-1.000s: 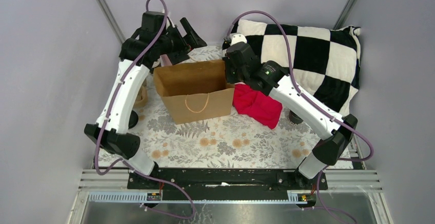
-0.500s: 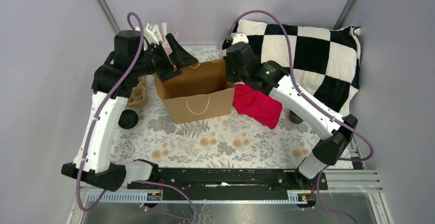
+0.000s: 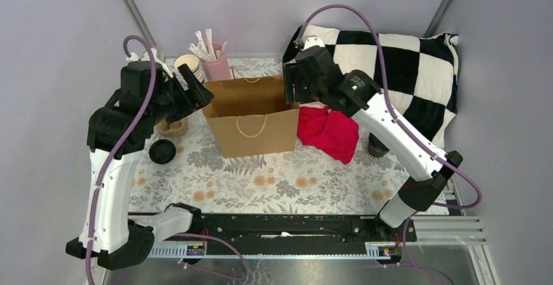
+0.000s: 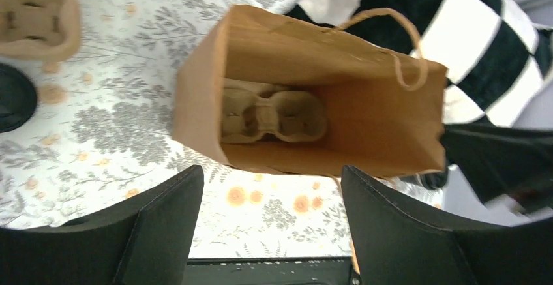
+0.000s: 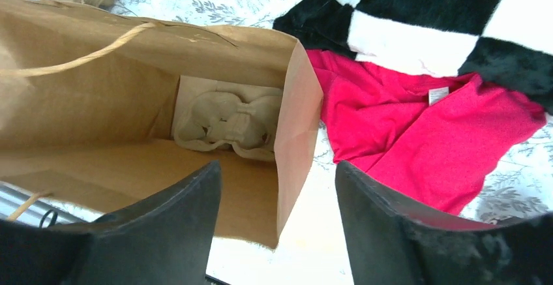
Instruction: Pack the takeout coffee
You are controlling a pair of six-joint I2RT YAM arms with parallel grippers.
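Step in hand, as I read it: bag prepped, coffee not yet picked. Brown paper bag (image 3: 251,117) stands open mid-bench with a pulp cup carrier (image 4: 270,115) seated on its floor.

Takeout coffee (image 3: 162,151), dark cup with black lid, sits on the floral bench (image 3: 287,180) right of the bag, just beyond the red cloth. Untouched.

Left claw (image 4: 267,223): fingers spread wide, nothing between them, hanging above the bag's left rim. A loose black lid lies near it, lower and to its outside; it shows at the left edge of the wrist view.

Right claw (image 5: 277,223): also spread and empty, over the bag's right rim, beside the red cloth (image 3: 329,133).

Next move, my guess: right claw swings out and down over the coffee, grips the cup upright, then lowers it into a carrier pocket. Left claw may need to steady the bag.
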